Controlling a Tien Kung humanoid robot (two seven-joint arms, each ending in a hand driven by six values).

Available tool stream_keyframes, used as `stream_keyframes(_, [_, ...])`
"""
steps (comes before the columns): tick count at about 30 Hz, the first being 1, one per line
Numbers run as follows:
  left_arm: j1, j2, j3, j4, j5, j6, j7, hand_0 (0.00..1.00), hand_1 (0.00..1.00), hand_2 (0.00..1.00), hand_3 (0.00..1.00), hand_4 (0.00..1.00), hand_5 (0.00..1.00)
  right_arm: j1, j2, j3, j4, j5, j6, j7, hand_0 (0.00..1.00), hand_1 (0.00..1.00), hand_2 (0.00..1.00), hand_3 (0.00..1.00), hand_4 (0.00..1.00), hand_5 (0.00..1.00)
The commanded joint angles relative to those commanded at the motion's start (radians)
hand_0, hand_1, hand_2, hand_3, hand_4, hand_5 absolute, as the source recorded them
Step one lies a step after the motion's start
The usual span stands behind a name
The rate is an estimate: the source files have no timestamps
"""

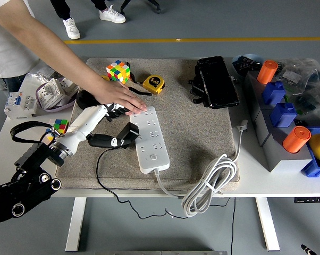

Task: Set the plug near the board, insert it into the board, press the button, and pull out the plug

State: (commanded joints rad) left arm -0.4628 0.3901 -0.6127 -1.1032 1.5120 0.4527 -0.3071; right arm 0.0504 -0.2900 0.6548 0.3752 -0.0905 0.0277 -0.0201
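Beige mat (202, 138): plug (129, 133) just right of left hand (104, 114).

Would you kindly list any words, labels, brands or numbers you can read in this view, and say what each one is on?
No text is legible in the head view.
Yellow tape measure: dark round label, too small to read.
White power strip: markings by its button, blurred.
White boxes at the table's left: print too small to read.
Black case: no readable print.
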Motion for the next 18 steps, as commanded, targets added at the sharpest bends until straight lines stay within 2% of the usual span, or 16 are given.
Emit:
stream_keyframes(2, [0.012, 0.001, -0.004, -0.011, -0.008, -0.003, -0.002, 0.49, 0.662, 0.71, 0.704, 0.998, 0.55, 0.0, 0.0, 0.0, 0.0, 0.0, 0.0, 0.0, 0.646, 0.694, 0.698, 0.599, 0.877, 0.517])
stream_keyframes(3, [0.017, 0.001, -0.005, -0.015, -0.009, -0.004, -0.002, 0.624, 0.684, 0.706, 0.681, 0.982, 0.58, 0.0, 0.0, 0.0, 0.001, 0.0, 0.0, 0.001, 0.645, 0.694, 0.698, 0.6, 0.879, 0.518])
stream_keyframes(18, [0.025, -0.004, 0.026, -0.021, 0.0, -0.012, 0.02, 0.674, 0.699, 0.706, 0.672, 0.943, 0.596, 0.0, 0.0, -0.001, 0.001, 0.002, -0.001, 0.003, 0.647, 0.693, 0.698, 0.601, 0.881, 0.517])
